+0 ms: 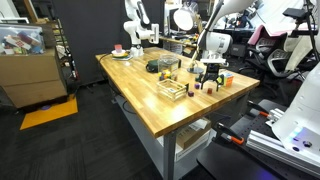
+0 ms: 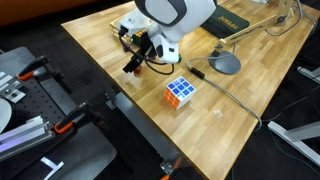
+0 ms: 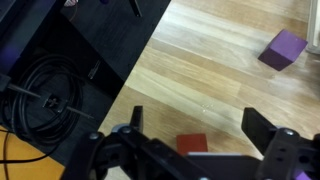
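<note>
Cube [image 3: 283, 48], purple, lying on wooden surface [image 3: 210, 70], well apart from small red block [image 3: 192, 143] btwn gripper [image 3: 193, 115] jaws; gripper hanging wide open, empty.

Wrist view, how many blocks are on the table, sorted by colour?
Red block: 1
Purple blocks: 2
Total: 3
</note>
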`<state>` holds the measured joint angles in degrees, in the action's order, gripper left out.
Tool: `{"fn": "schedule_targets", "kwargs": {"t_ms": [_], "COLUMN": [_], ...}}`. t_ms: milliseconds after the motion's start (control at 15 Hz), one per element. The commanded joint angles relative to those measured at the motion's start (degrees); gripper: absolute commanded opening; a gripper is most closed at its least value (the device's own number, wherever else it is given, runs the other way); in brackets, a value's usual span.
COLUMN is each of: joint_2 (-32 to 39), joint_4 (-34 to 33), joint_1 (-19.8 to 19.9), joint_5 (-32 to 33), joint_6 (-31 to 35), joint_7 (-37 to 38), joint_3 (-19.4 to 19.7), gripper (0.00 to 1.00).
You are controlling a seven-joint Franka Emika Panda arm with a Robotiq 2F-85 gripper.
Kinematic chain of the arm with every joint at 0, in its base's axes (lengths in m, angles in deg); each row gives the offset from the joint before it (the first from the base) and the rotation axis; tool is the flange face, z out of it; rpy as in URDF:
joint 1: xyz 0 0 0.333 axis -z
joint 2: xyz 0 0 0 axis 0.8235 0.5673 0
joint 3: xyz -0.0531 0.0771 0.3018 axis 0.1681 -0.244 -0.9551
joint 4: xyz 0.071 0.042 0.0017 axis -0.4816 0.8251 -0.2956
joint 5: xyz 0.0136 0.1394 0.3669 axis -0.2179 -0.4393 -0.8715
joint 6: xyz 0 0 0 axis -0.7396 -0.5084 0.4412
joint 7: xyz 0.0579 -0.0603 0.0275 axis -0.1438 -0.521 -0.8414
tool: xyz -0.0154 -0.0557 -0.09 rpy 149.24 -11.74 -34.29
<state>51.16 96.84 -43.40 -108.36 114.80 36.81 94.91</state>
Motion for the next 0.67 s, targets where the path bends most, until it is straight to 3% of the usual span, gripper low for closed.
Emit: {"fn": "schedule_targets", "kwargs": {"t_ms": [0, 267, 333, 400, 600], "joint_2": [0.45, 1.12, 1.38, 1.69, 2.2], "joint_4": [-0.63, -1.58, -1.72, -1.75, -1.87], "joint_1": [0.32, 0.8, 0.77, 0.71, 0.9], "joint_5": [-0.94, -1.17, -1.25, -1.48, -1.99], "joint_6": [1.11, 0.68, 0.72, 1.18, 1.16], "joint_7": [0.68, 0.49, 0.38, 0.35, 0.35], "joint_3": [0.72, 0.87, 0.73, 0.62, 0.56], "gripper": [1.0, 1.0, 0.75, 0.74, 0.52]}}
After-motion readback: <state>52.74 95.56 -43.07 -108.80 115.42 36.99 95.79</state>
